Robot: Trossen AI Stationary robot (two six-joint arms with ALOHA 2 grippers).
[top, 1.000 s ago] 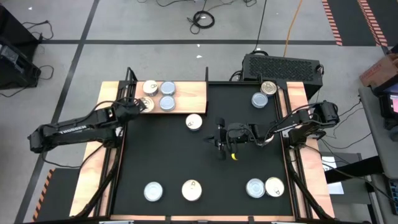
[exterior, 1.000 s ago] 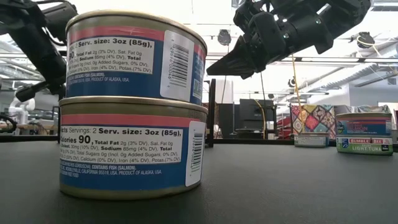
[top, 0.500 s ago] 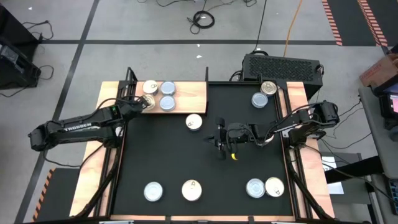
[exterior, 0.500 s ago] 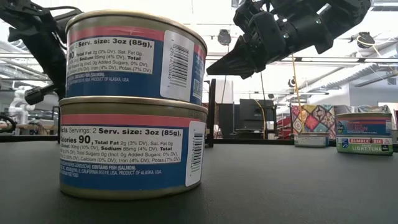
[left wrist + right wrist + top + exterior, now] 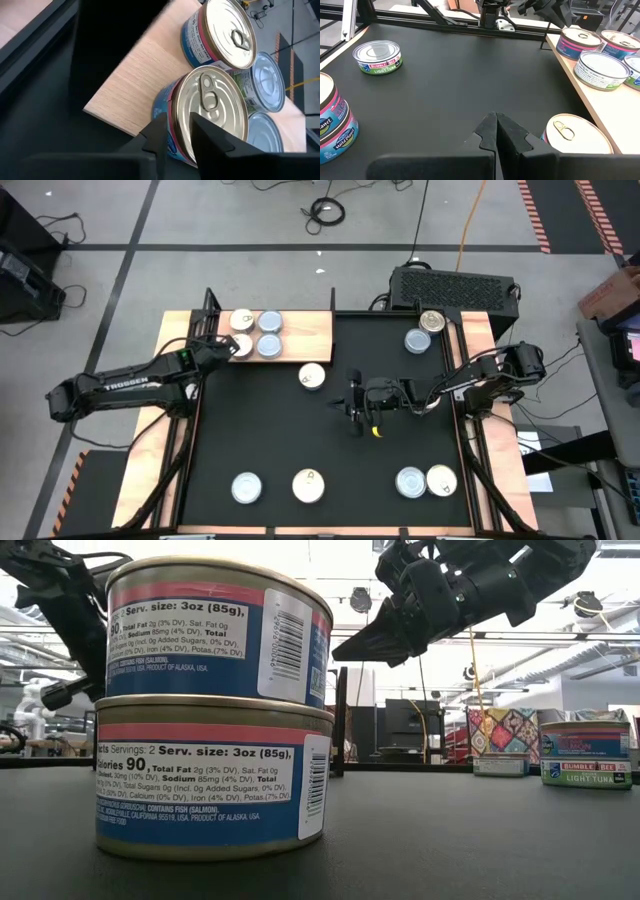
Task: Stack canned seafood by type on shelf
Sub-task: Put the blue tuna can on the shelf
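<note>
The left tool (image 5: 172,131), fingers slightly apart, is releasing a gold-topped can (image 5: 207,112) at the shelf (image 5: 300,335) edge in the counter's far-left corner, next needing to back off; the right tool (image 5: 496,131) is waiting mid-counter, pressed together.

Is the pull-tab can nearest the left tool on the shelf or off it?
On: the can sits upright on the shelf.

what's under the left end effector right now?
A pull-tab can on the shelf, at its edge. Left end effector overlaps the can's near rim; whether another can lies beneath is hidden.
</note>
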